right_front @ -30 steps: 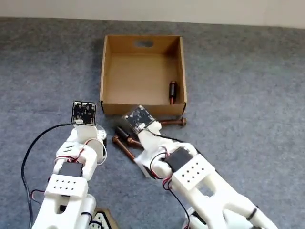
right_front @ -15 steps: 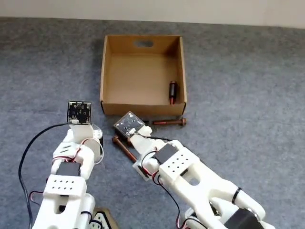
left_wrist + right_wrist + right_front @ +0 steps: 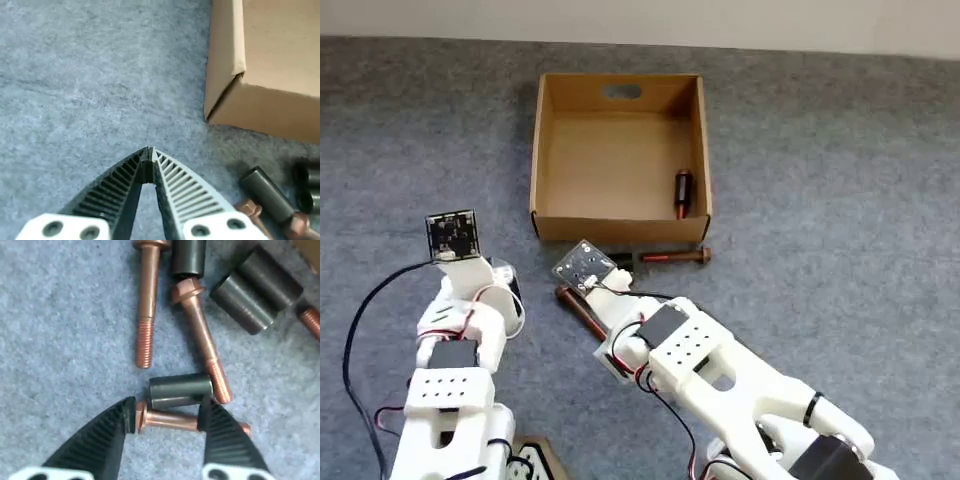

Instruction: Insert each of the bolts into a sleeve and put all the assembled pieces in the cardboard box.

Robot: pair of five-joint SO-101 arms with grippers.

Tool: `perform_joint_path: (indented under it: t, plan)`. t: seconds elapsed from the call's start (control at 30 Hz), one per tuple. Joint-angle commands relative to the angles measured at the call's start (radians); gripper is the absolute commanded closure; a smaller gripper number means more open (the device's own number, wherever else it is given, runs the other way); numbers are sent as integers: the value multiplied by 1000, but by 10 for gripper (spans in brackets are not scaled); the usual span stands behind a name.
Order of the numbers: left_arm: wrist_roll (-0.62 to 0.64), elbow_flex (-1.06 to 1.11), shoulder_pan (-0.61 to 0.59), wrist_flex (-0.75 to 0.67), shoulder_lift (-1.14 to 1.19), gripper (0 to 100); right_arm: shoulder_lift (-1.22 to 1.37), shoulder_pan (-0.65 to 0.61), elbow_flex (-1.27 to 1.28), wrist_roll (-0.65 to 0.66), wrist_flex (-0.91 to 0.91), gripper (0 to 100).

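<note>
**A:** Where are the parts?

**B:** Loose copper-coloured bolts (image 3: 145,305) and black sleeves (image 3: 257,290) lie on the grey carpet (image 3: 840,200), just on the near side of the cardboard box (image 3: 620,230). One assembled piece (image 3: 682,192) lies inside, by the right wall.

**A:** And the right gripper (image 3: 167,415)?

**B:** It's spread wide and empty, with its jaws either side of one bolt (image 3: 175,421) lying flat. A sleeve (image 3: 180,389) sits just beside that bolt.

**A:** The left gripper (image 3: 150,156)?

**B:** Its fingers are pressed together on nothing, over carpet to the left of those parts.

**A:** How will the bolt handle?

**B:** Probably stiff, dense and smooth, and since it's round it may roll. I'd pinch the plain shank mid-length, clear of the sleeve.
</note>
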Motion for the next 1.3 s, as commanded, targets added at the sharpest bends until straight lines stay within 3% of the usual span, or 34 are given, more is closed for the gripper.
perform_joint_path:
  t: [0.0, 0.13, 0.4, 0.47, 0.67, 1.27]
  plan:
    - [9, -24, -12, -21, -7, 970, 2, -4, -2, 12, -12, 899]
    - [9, -24, -10, -21, -7, 970, -5, -2, -8, 12, -12, 990]
    - [8, -22, -10, -23, -7, 970, -7, -1, -56, 12, -7, 991]
    - [8, -22, -8, -23, -7, 970, -7, -1, -64, 12, -1, 957]
    - [8, -22, -7, -23, -7, 970, 4, -1, -64, 12, 2, 713]
    - [8, -22, -5, -23, -7, 970, 4, -2, -50, 92, -28, 702]
